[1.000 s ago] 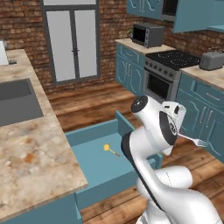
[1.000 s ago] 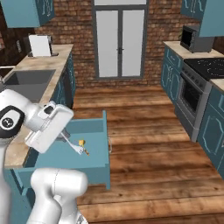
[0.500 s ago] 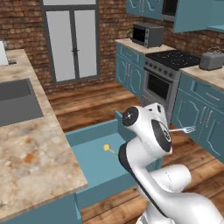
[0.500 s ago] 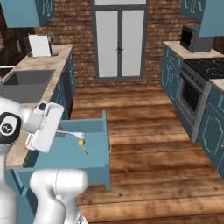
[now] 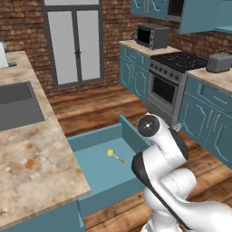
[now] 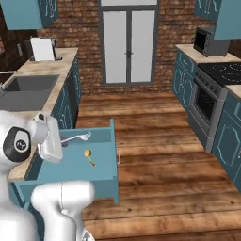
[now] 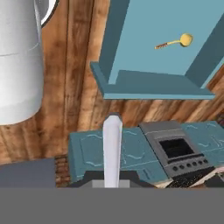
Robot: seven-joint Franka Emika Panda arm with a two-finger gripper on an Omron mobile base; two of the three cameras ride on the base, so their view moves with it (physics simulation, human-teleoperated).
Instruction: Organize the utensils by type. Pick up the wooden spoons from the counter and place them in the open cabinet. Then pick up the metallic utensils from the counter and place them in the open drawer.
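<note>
Fork (image 6: 77, 138) tines show from right base, over drawer (image 6: 70, 164).

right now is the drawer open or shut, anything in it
Open. The open drawer stands pulled out from under the counter, teal inside showing, with one thin utensil with a yellow rounded end lying on its floor.

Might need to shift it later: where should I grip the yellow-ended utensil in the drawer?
Take the yellow-ended utensil by its thin shaft, mid-length, from straight above, jaws across it: it lies flat on the open drawer floor, walls blocking the sides. The gripper is shut on a fork.
</note>
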